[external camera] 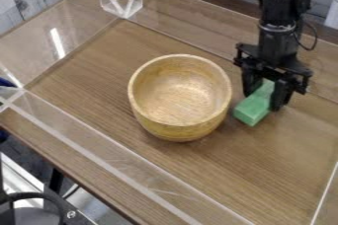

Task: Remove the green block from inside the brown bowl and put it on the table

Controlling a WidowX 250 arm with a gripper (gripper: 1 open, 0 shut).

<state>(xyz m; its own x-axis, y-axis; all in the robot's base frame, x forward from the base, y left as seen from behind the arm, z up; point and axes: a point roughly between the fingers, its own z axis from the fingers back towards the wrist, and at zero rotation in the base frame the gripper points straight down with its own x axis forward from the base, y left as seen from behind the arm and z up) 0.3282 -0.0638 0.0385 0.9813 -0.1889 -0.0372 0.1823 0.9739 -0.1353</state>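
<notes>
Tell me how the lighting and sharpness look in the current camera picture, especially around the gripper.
Camera view: light even and soft; the brown bowl is shaded inside its wall, no harsh glare on it; whole image slightly soft and low in detail; the gripper's dark fingers blend together around the green block, so their edges are hard to separate.

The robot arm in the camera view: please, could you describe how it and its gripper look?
The robot arm is mostly black and slim, with dark cables looping along its sides. The gripper is also black, with small, angular parts and a few paler glints. The picture is too small to show any markings or the exact shape of the jaws.
</notes>
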